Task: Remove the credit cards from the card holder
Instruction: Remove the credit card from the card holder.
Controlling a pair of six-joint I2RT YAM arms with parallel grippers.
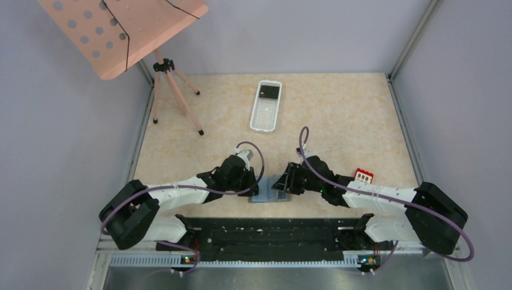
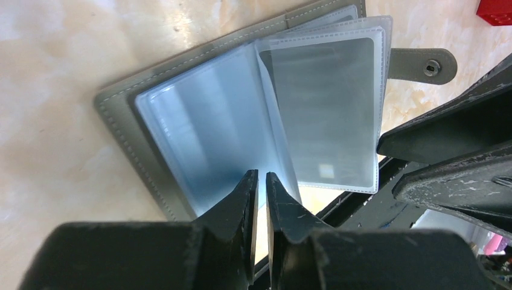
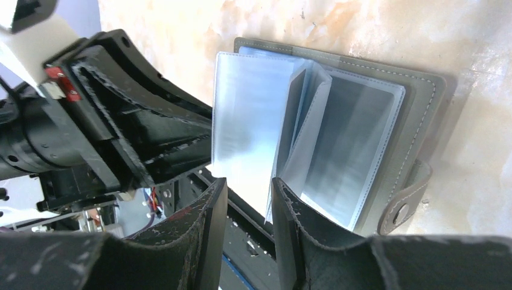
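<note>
The card holder (image 1: 273, 193) lies open on the table between both grippers, its grey cover (image 2: 121, 121) flat and clear pocket leaves (image 2: 326, 109) fanned up. My left gripper (image 2: 261, 179) is almost shut, its tips just apart by the near edge of the left bluish-white leaf (image 2: 211, 127). I cannot tell whether a card sits inside that leaf. My right gripper (image 3: 249, 187) stands open at the holder's (image 3: 422, 121) near edge, the leaves' lower corner just beyond its tips. A small red box with white squares lies on the table to the right.
A white perforated basket (image 1: 266, 106) holding a dark flat thing stands at the back centre. A pink perforated stand (image 1: 121, 30) on a tripod (image 1: 175, 90) occupies the back left. The black rail (image 1: 272, 232) runs along the near edge just below the holder.
</note>
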